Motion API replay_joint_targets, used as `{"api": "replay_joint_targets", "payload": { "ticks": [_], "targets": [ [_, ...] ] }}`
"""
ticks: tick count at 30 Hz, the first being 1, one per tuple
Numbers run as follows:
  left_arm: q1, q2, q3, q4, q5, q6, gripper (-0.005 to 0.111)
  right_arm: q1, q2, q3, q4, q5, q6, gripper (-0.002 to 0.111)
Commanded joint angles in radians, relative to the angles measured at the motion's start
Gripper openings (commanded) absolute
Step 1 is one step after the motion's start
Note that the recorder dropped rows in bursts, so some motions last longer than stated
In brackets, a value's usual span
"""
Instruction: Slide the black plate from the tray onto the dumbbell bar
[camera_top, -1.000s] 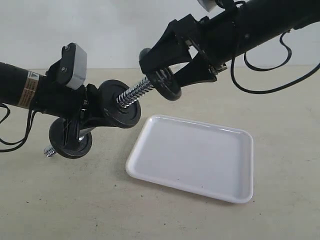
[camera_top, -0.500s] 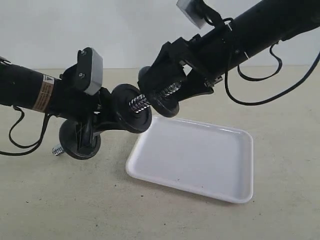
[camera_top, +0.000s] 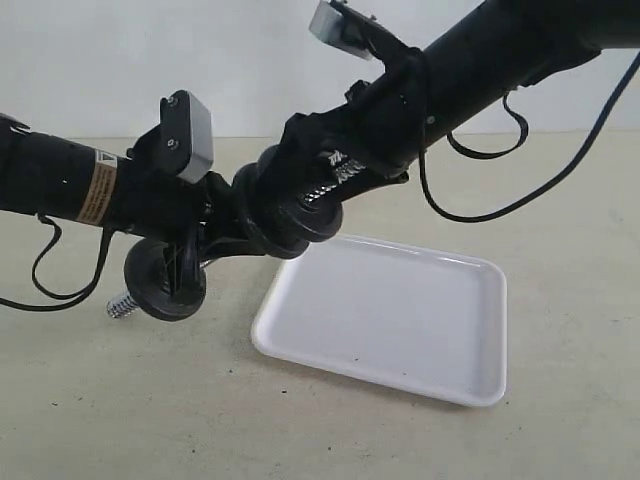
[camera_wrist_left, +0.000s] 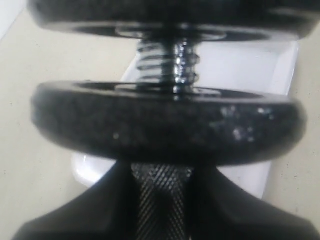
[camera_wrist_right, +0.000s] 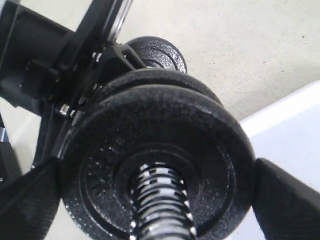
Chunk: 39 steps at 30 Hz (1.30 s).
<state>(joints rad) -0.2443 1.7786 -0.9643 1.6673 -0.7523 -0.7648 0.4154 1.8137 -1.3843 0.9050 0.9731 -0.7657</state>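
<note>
The dumbbell bar (camera_top: 325, 180) is tilted above the table, and my left gripper (camera_top: 190, 245) is shut on its knurled middle (camera_wrist_left: 162, 200). One black disc (camera_top: 165, 285) sits at the bar's low end and another (camera_top: 255, 210) just above my left fingers. The black plate (camera_top: 308, 215) is threaded over the coarse upper end, with a short gap of thread (camera_wrist_left: 175, 62) between it and the inner disc (camera_wrist_left: 167, 122). My right gripper (camera_top: 315, 195) is shut on the plate's rim (camera_wrist_right: 155, 160), with its fingers (camera_wrist_right: 285, 200) on either side.
The white tray (camera_top: 385, 310) lies on the beige table below and to the right of the bar, with nothing on it. The bar's lower threaded tip (camera_top: 122, 303) hangs near the table surface. Cables trail from both arms.
My right gripper has slid the black plate down the threaded end until it is close to the inner disc. The left arm and bar have shifted slightly right.
</note>
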Motion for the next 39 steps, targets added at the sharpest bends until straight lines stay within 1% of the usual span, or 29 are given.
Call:
{"api": "replay_joint_targets", "payload": {
  "ticks": [1,2,4,5,6,7,8,11,15,19,23,25,27,39],
  "targets": [
    [-0.001,-0.046,-0.036,-0.191,-0.110,-0.042,0.004,0.024,0.025,-0.001,-0.006,0.028,-0.010,0.006],
    [-0.001,-0.046,-0.036,-0.187,-0.110,-0.042,0.004,0.024,0.025,-0.001,-0.019,0.030,-0.004,0.013],
    [-0.001,-0.046,-0.036,-0.187,-0.110,-0.042,0.004,0.024,0.025,-0.001,-0.025,0.036,-0.002,0.035],
    [-0.001,-0.046,-0.036,-0.187,-0.110,-0.045,0.004,0.024,0.025,-0.001,-0.025,0.039,0.001,0.053],
    [-0.001,-0.046,-0.036,-0.187,-0.110,-0.045,0.004,0.024,0.025,-0.001,-0.025,0.042,0.024,0.075],
    [-0.001,-0.046,-0.036,-0.187,-0.110,-0.045,0.004,0.024,0.025,-0.001,-0.025,0.048,0.039,0.094],
    [-0.001,-0.046,-0.036,-0.187,-0.110,-0.045,0.004,0.024,0.025,-0.001,-0.025,0.060,0.032,0.104],
    [-0.001,-0.046,-0.036,-0.187,-0.107,-0.045,0.004,0.024,0.023,-0.001,-0.020,0.111,-0.031,0.103],
    [-0.001,-0.046,-0.036,-0.187,-0.107,-0.045,0.004,0.024,0.020,-0.005,-0.010,0.173,-0.043,0.103],
    [-0.001,-0.046,-0.036,-0.187,-0.058,-0.065,0.004,0.022,-0.014,-0.007,-0.039,0.229,-0.088,0.103],
    [-0.001,-0.046,-0.036,-0.187,0.072,-0.149,0.004,0.012,-0.063,-0.044,-0.151,0.248,-0.060,0.103],
    [-0.001,-0.046,-0.036,-0.189,0.117,-0.204,0.004,0.008,-0.092,-0.057,-0.208,0.248,-0.013,0.103],
    [-0.001,-0.046,-0.036,-0.194,0.145,-0.263,0.004,0.008,-0.114,-0.057,-0.215,0.248,0.022,0.103],
    [-0.001,-0.044,-0.036,-0.199,0.178,-0.586,0.004,0.003,-0.128,-0.057,-0.204,0.248,0.053,0.103]
  ]
}}
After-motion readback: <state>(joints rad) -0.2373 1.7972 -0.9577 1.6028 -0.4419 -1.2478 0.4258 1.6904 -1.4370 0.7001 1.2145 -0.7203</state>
